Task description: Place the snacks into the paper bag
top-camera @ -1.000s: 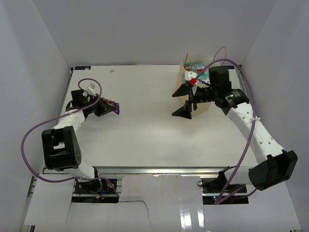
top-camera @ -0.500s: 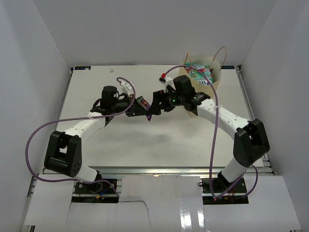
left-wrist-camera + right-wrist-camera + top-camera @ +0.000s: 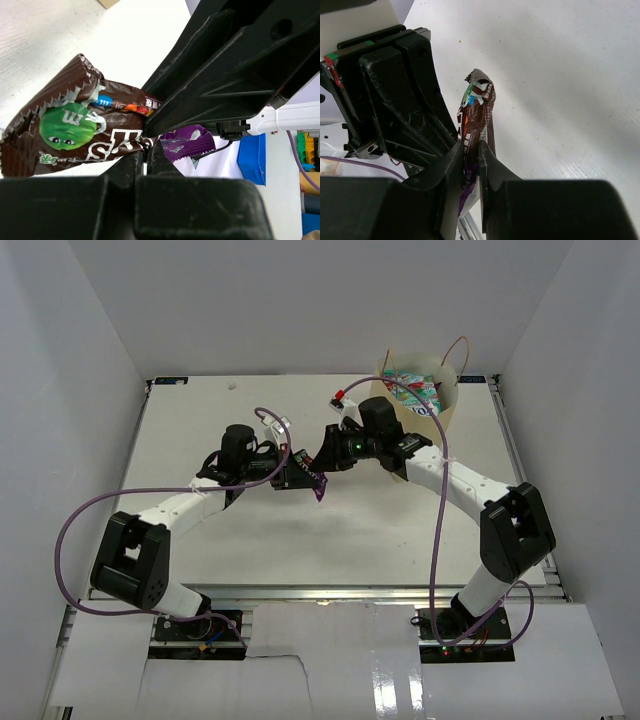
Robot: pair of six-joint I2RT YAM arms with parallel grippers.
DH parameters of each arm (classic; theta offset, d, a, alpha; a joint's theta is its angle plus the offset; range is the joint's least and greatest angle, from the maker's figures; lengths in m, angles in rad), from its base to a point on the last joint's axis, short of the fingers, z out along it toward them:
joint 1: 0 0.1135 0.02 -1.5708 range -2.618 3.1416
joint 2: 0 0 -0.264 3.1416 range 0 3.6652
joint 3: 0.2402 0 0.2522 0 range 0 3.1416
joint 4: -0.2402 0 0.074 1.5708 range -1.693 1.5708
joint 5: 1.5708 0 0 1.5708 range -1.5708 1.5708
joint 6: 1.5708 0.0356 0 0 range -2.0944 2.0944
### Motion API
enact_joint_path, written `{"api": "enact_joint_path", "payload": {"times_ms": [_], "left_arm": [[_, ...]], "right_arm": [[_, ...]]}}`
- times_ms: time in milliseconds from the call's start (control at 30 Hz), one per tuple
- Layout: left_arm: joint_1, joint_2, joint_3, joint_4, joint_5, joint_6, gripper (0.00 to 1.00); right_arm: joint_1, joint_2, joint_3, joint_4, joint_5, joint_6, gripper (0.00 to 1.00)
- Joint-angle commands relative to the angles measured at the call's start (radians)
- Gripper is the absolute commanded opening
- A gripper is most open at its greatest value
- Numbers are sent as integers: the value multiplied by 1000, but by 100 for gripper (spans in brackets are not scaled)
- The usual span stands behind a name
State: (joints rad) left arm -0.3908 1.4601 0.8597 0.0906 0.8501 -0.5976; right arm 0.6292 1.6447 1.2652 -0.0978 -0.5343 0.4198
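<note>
A small dark brown and purple candy packet [image 3: 306,474] hangs above the middle of the table, held from both sides. My left gripper [image 3: 287,471] is shut on its middle. The printed brown face [image 3: 75,130] sticks out to the left in the left wrist view. My right gripper [image 3: 320,462] is shut on the same packet [image 3: 477,107], which stands edge-on between the fingertips [image 3: 470,152]. The paper bag [image 3: 447,412] stands upright at the back right. Teal and green snacks [image 3: 415,390] show in its mouth.
White walls enclose the table on three sides. Purple cables loop off both arms [image 3: 85,515] [image 3: 437,540]. The two grippers are nose to nose, with the left one's black body [image 3: 400,90] filling the left of the right wrist view.
The left gripper carried the packet from the far left to the middle. The right gripper left the bag, swung left to meet it, and went from wide open to shut on the packet.
</note>
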Motion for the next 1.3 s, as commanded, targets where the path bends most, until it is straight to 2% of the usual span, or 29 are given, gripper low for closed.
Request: {"api": "enact_joint_path", "payload": {"times_ms": [0,33,67,167,233,267,333,367,467,633,767,800,900,967,1100,1267], "left_arm": [[-10,-63,15,41,21,-5,0],[-11,-67,18,41,21,-5,1],[-13,-67,21,41,21,-7,2],[-13,-75,24,41,15,-11,7],[-13,-81,24,41,1,-10,16],[-13,-96,18,40,-11,-7,32],[-13,-122,7,40,-51,11,49],[-13,-154,-10,41,-63,19,68],[-13,-199,-27,47,-86,56,81],[-13,-236,-39,44,-92,82,84],[-13,-254,-42,35,-108,93,84],[-13,-257,-42,31,-120,97,84],[-13,-276,-47,14,-150,117,84],[-11,-290,-50,-3,-174,125,85],[-11,-302,-53,-26,-236,136,89],[-10,-313,-51,-61,-328,144,94]], "right_arm": [[7,-25,-18,59,-79,20,20],[7,-26,-21,63,-91,23,17],[7,-28,-26,75,-105,25,9],[7,-39,-23,81,-145,13,8],[4,-51,-7,83,-194,-36,8],[1,-52,0,81,-220,-62,8],[-13,-68,19,81,-294,-117,8],[-14,-74,26,79,-309,-133,8],[-28,-89,36,70,-329,-164,8],[-60,-105,52,35,-320,-202,8],[-94,-127,187,-100,-256,-386,8],[-103,-137,210,-120,-225,-477,8],[-152,-178,307,-164,-155,-599,8],[-200,-203,358,-169,-119,-630,8],[-278,-229,465,-161,49,-671,8],[-420,-218,528,-122,221,-599,8]]}}
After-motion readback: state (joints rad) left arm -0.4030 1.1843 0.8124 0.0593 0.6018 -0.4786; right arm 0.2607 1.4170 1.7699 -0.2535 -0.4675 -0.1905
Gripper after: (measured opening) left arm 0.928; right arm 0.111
